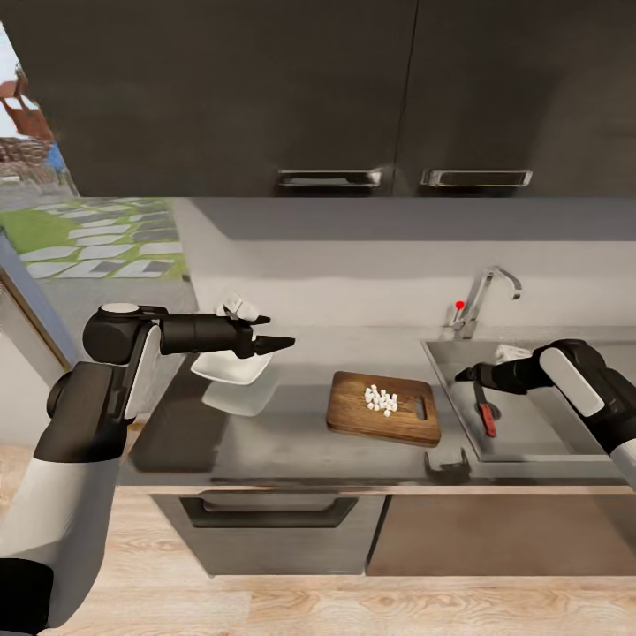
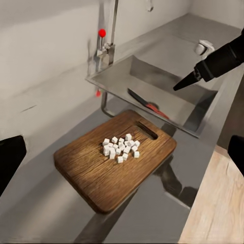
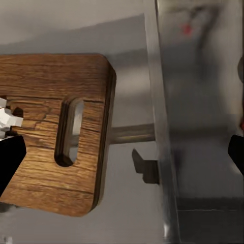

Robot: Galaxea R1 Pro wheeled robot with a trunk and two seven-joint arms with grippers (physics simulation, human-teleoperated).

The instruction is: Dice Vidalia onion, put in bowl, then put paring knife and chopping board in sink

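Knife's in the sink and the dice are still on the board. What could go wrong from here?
The dice lie loose on the board; tilting it could scatter them across the countertop. The bowl sits beneath the left gripper, which could knock it. Dropping the board into the sink may hit the knife.

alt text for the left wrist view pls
A pile of diced onion sits on the chopping board on the grey countertop. Behind it, the paring knife lies in the sink, with the right gripper above.
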